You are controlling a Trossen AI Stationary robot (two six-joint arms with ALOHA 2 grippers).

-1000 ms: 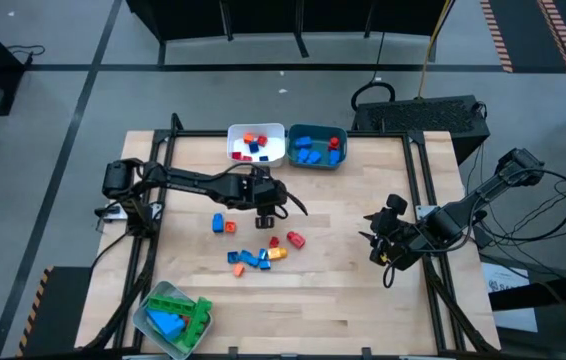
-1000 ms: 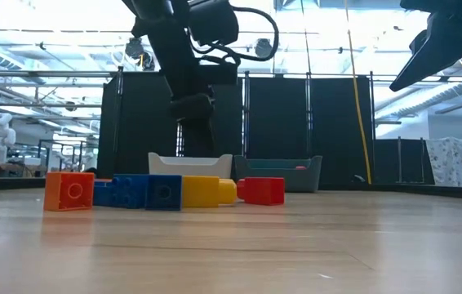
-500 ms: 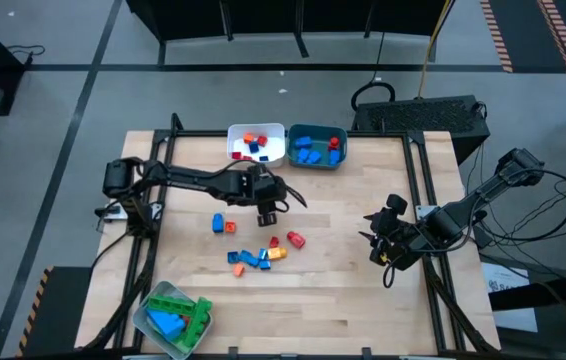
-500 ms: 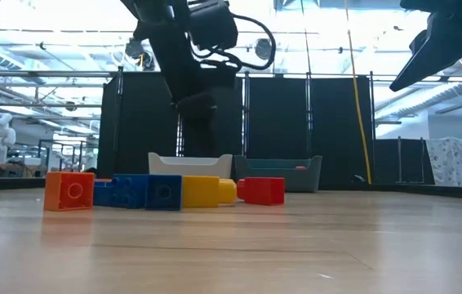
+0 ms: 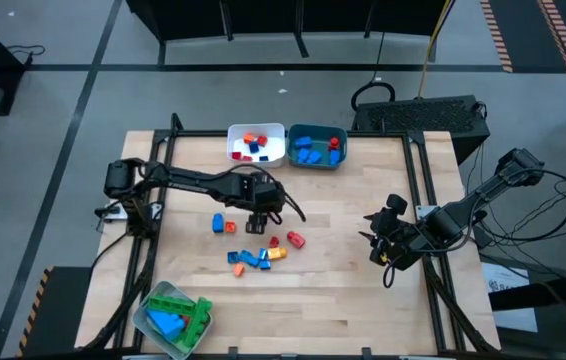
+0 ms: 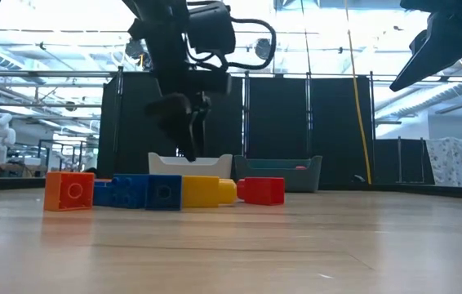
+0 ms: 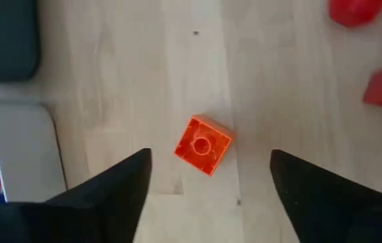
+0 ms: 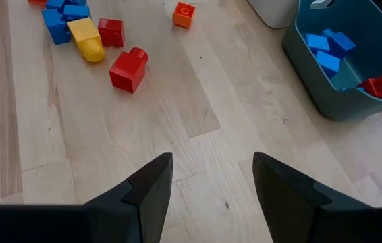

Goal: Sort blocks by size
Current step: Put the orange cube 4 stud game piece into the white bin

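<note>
Fingers of the left end effector (image 7: 208, 177) hang spread above a tiny orange block (image 7: 203, 144), probably light, rigid, slick; I'd pinch its flat sides.

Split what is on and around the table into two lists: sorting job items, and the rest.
Job:
- small orange block between the open left gripper fingers
- loose blocks mid-table
- red block
- white bin, teal bin, clear-grey bin, each holding blocks

Lying about:
- black case beyond the table
- right gripper, open, waiting at the table's right edge
</note>
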